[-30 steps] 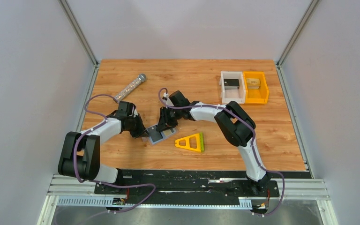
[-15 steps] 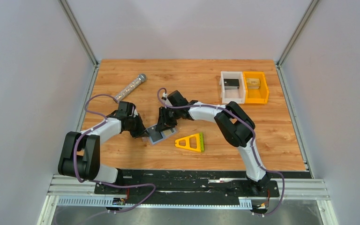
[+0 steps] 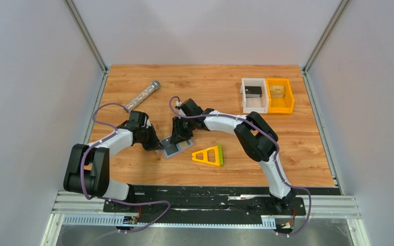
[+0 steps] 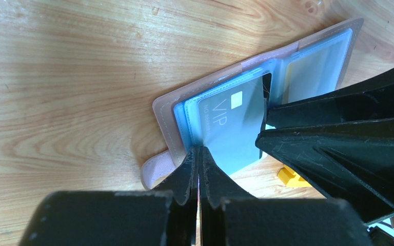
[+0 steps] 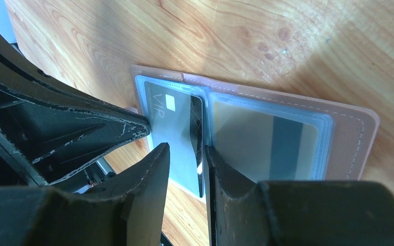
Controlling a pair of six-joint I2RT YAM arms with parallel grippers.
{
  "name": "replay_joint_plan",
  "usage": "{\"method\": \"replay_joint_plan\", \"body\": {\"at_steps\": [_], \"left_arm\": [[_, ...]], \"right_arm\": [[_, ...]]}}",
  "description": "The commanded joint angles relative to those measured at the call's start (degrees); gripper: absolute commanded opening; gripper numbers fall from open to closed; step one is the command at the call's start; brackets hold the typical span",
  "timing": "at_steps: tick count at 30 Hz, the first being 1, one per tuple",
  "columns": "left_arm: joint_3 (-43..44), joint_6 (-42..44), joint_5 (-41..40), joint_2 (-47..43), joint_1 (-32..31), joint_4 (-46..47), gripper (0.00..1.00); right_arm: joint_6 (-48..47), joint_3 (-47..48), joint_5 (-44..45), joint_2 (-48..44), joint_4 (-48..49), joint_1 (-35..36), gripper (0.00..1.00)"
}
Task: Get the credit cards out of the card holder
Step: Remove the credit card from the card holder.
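Observation:
The card holder (image 3: 176, 149) lies open on the wood, pinkish-brown cover (image 4: 164, 118) with clear blue sleeves. My left gripper (image 4: 199, 154) is shut on the near edge of its sleeves (image 3: 158, 146). A grey-blue "VIP" credit card (image 4: 231, 128) lies in its sleeve. My right gripper (image 5: 184, 151) stands open over that card's end, with a thin dark card edge close against one finger (image 3: 178, 139). A tan card with a dark stripe (image 5: 267, 143) sits in the other sleeve.
A yellow-and-green triangular frame (image 3: 209, 155) lies just right of the holder. A white bin (image 3: 244, 97) and a yellow bin (image 3: 289, 98) stand at the back right. A metallic tube (image 3: 142, 95) lies at the back left.
The right wrist has shifted slightly left over the holder. The left arm and the holder have not moved.

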Motion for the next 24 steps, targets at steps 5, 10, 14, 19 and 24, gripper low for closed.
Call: {"method": "replay_joint_plan", "body": {"at_steps": [5,10,14,19,24], "left_arm": [[-1.89,1.35,-2.41,1.74,0.02,0.13,0.00],[-1.69,1.61,-2.34,2.73,0.03,0.34,0.00],[-1.59,1.46,-2.09,3.20,0.03,0.58,0.00],[-1.60,1.48,-1.98,3.30,0.03,0.54,0.00],[-1.72,1.56,-1.89,3.17,0.03,0.54,0.00]], "right_arm": [[-0.02,-1.91,-8.49,1.39,6.80,-1.16,0.32],[2.30,-6.61,-12.88,-0.50,14.31,-2.75,0.27],[3.17,-7.74,-15.80,-0.68,16.51,-3.84,0.20],[4.26,-8.20,-18.18,-0.37,20.53,-4.08,0.21],[4.40,-7.80,-18.38,0.62,20.62,-4.05,0.20]]}}
